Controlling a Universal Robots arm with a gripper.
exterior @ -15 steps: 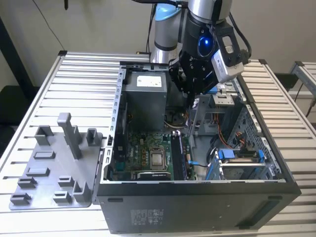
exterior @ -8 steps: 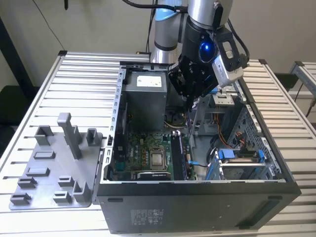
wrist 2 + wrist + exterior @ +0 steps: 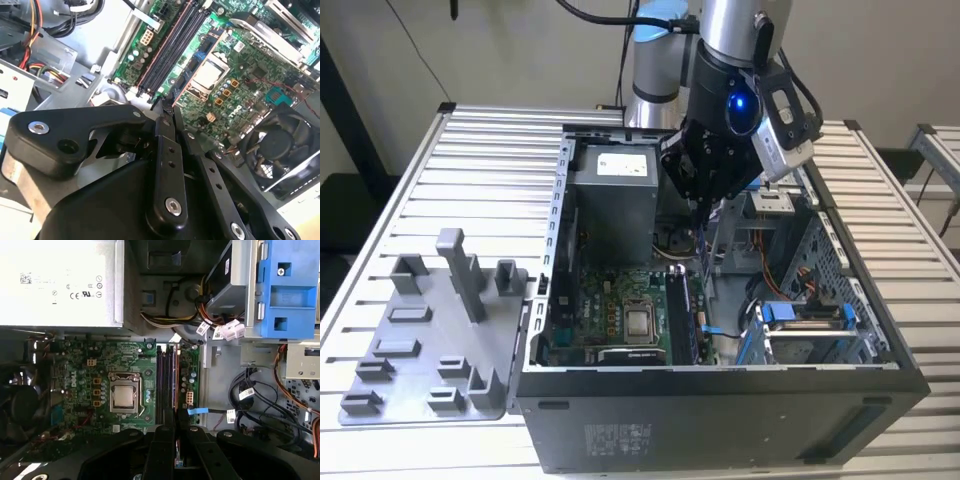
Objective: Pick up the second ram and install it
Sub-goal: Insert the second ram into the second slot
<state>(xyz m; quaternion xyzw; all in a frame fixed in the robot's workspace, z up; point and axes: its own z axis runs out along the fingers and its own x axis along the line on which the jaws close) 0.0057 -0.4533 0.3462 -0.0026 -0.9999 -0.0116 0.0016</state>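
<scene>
Gripper (image 3: 175,421) fingers are pinched nearly together, clamped on a thin dark strip seen edge-on betw. them: the second ram (image 3: 176,450). Ram hangs above the memory slots (image 3: 165,382), not yet seated. CPU socket (image 3: 123,396) sits just beside slots, w/ PSU box (image 3: 60,280) beyond it. Grey peg holder (image 3: 430,340) stands outside PC case (image 3: 720,420), well apart from slots.

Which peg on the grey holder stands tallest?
The slim post near the holder's middle, rising well above the low blocks around it.
</scene>
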